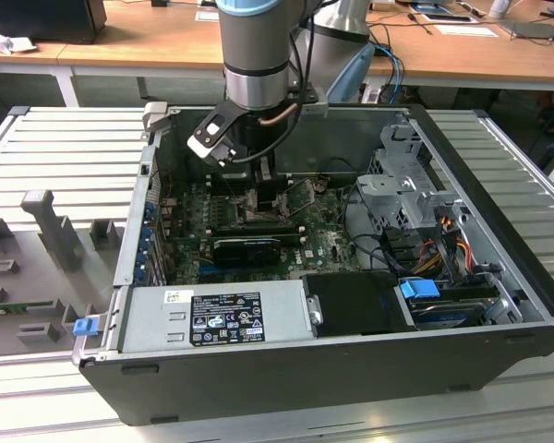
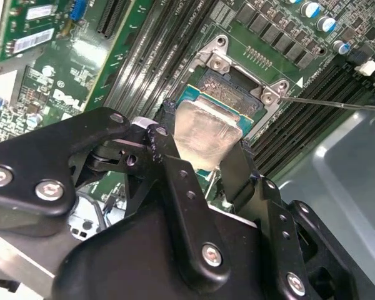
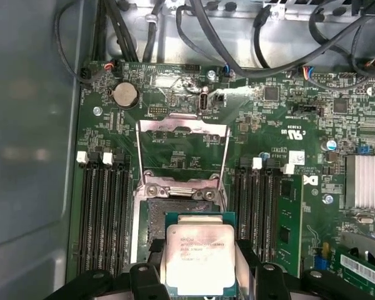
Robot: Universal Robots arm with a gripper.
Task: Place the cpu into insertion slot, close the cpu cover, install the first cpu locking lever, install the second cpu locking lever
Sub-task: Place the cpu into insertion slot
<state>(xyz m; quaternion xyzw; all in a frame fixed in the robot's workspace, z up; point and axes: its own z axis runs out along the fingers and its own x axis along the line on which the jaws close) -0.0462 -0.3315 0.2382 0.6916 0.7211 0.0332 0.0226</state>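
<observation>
My gripper (image 2: 203,142) is shut on the cpu (image 2: 207,130), a flat square chip with a pale silvery face and a green edge. One black finger (image 2: 170,134) presses each side of it. The cpu (image 3: 199,255) hangs just over the insertion slot (image 3: 151,215), partly covering its dark square and offset from it. The cpu cover (image 3: 182,127), a thin silvery frame with a large window, stands flipped open beyond the slot. A thin lever rod (image 2: 337,103) sticks out from the slot's corner. In the exterior view the gripper (image 1: 258,192) is low inside the computer case.
Long black memory slots (image 3: 103,212) flank the socket on both sides. A black expansion card (image 1: 247,249) and the power supply (image 1: 217,318) lie toward the case front. A drive cage (image 1: 402,189) and cables (image 1: 443,245) fill the exterior view's right. The case walls (image 1: 138,231) close in around the board.
</observation>
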